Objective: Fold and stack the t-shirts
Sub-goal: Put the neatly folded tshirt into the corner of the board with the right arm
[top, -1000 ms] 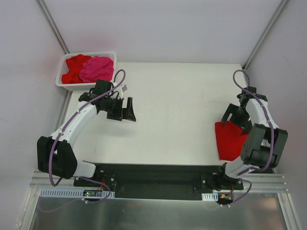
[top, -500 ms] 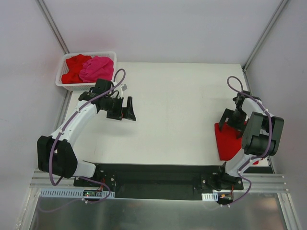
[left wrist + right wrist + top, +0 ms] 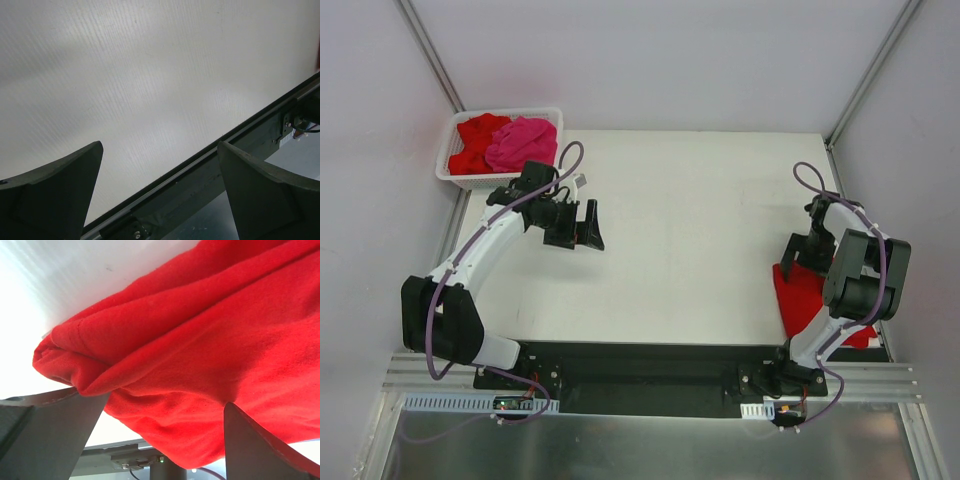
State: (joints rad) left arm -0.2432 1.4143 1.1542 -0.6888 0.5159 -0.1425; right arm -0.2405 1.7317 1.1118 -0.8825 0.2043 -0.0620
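Red cloth fills the gap of the right pincer (image 3: 160, 440). Its jaws stand spread as wide as they go, released, with nothing clamped. A folded red t-shirt (image 3: 200, 340) lies between and ahead of them. One rolled edge of the cloth sits right at the tip of the jaw on the left of the wrist view, seemingly touching it. The other jaw is just over the cloth, and I cannot tell whether they touch. From above, this pincer (image 3: 802, 255) is at the far edge of that shirt (image 3: 805, 295), which spreads on the table (image 3: 700, 200) back toward the arm's base.

The left pincer (image 3: 580, 230) is also fully released and holds nothing. Through its wrist camera (image 3: 160, 195) only bare table (image 3: 150, 75) and a black rail (image 3: 210, 165) show between the 2 jaws, which touch neither. Ahead of it and to its left, near but apart, stands a white basket (image 3: 455, 175). It holds 2 crumpled shirts, a red one (image 3: 475, 135) and a pink one (image 3: 523, 142), side by side.
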